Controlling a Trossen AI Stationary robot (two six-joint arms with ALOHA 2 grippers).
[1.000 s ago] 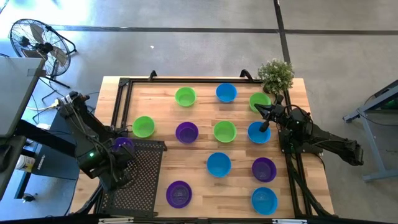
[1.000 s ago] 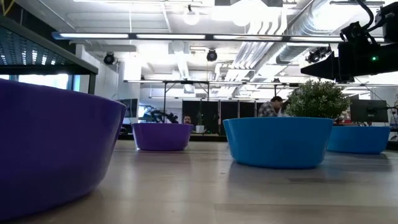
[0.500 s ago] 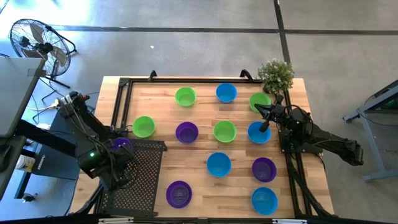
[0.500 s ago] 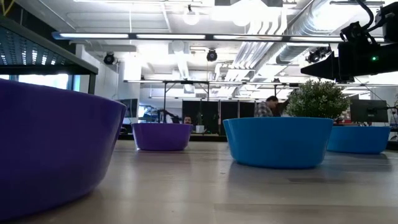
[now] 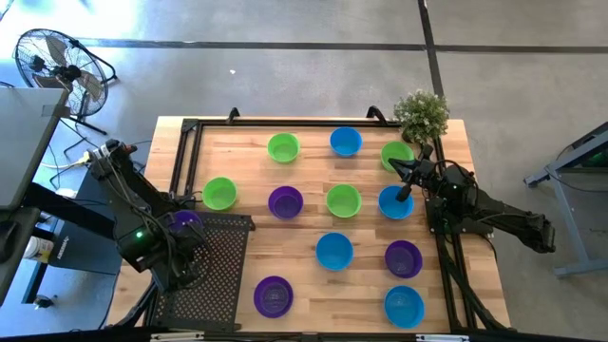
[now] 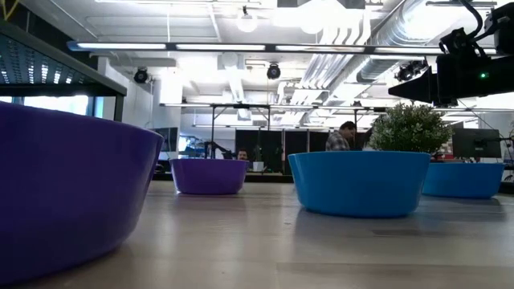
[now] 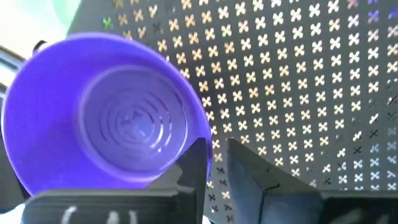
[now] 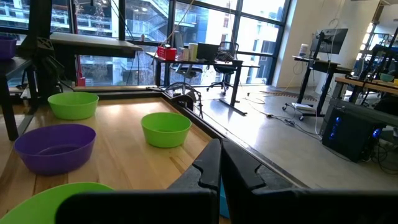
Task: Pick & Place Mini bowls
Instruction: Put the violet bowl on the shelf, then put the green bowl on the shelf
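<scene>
Left pincer [image 7: 214, 163]: at the lower left of the high view, over the black perforated tray [image 5: 220, 271]. In the wrist view I see its two fingers a little apart, one against the rim of a purple bowl [image 7: 106, 115]; I cannot tell whether they grip or have let go.

Purple bowl at the left pincer: at the tray's upper left corner in the high view, tilted with its open side toward the wrist camera.

Right pincer [image 8: 219, 169]: at the right middle of the high view, over the edge of the green bowl by the plant; fingers clenched together with nothing between them.

Other mini bowls: spread apart across the wooden surface [image 5: 309, 285] in green, blue and purple; one purple bowl [image 5: 274, 296] sits at the lower centre, just right of the tray.

Potted plant [image 5: 422, 115]: upper right corner of the surface, not part of my job.

Handling: I judge these bowls light, stiff, smooth plastic, likely to slide or tip if nudged.

Where to hold: I would pinch the thin rim wall, one finger inside and one outside.
</scene>
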